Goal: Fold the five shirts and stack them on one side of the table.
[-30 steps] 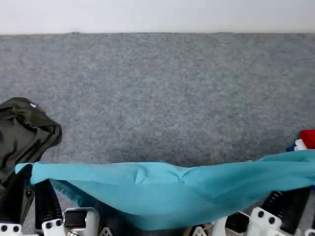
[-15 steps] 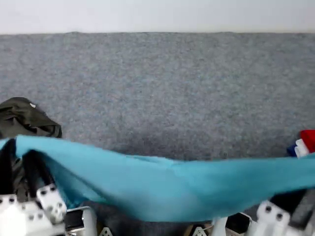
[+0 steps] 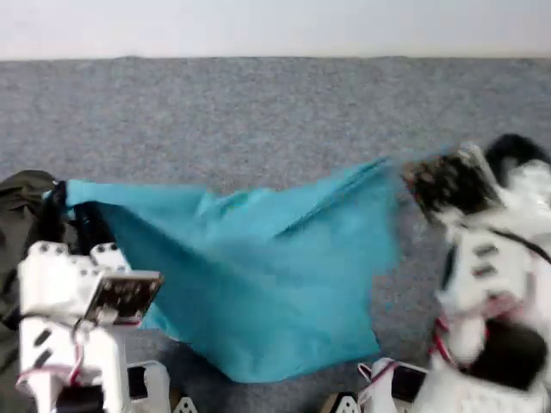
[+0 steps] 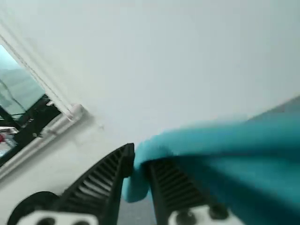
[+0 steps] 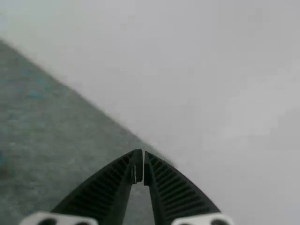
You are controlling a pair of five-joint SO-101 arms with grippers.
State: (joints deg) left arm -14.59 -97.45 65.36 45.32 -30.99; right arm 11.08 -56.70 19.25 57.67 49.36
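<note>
Far left: a dark olive shirt (image 3: 19, 219) lies crumpled on the grey desk (image 3: 258, 103), just beside and partly under the left end effector (image 4: 137, 159). That end effector is clamped on one corner of the teal shirt (image 3: 258, 275), with cloth pinched between its jaws. From there the shirt hangs spread and unfolded, running across toward the right end effector (image 5: 139, 161). Right end effector: jaws closed, tips meeting. It is not pinching the far corner. Progress, as judged: early. Neither shirt here is folded, the teal one is only being held out, and the stacking is all left to do.
</note>
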